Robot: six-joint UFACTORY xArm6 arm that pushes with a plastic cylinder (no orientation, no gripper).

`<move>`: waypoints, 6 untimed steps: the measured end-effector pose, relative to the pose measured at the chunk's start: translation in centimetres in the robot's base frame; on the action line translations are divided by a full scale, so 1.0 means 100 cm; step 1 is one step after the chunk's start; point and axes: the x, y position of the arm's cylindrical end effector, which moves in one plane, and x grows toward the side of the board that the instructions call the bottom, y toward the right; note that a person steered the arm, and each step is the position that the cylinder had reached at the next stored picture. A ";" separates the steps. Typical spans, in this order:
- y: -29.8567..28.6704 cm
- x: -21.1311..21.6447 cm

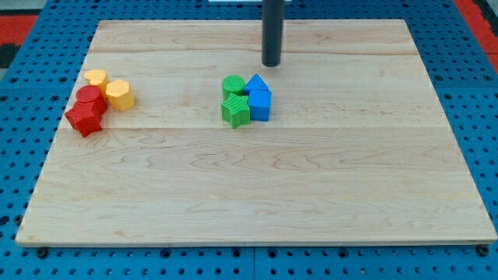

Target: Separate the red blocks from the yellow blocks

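Note:
At the view's left, two red blocks and two yellow blocks sit bunched together on the wooden board (pixel 257 187). A red star-shaped block (pixel 84 119) is lowest, with a red round block (pixel 91 98) touching it above. A yellow block (pixel 96 77) sits at the top of the bunch and a yellow hexagonal block (pixel 120 94) at its right. My tip (pixel 271 64) is near the view's top centre, far to the right of this bunch, just above the blue blocks.
In the board's middle stand a green round block (pixel 233 85), a green star-shaped block (pixel 236 111), a blue triangular block (pixel 258 82) and a blue cube (pixel 261 104), all touching. Blue matting surrounds the board.

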 end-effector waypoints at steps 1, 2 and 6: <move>0.022 0.059; 0.065 0.117; -0.278 0.192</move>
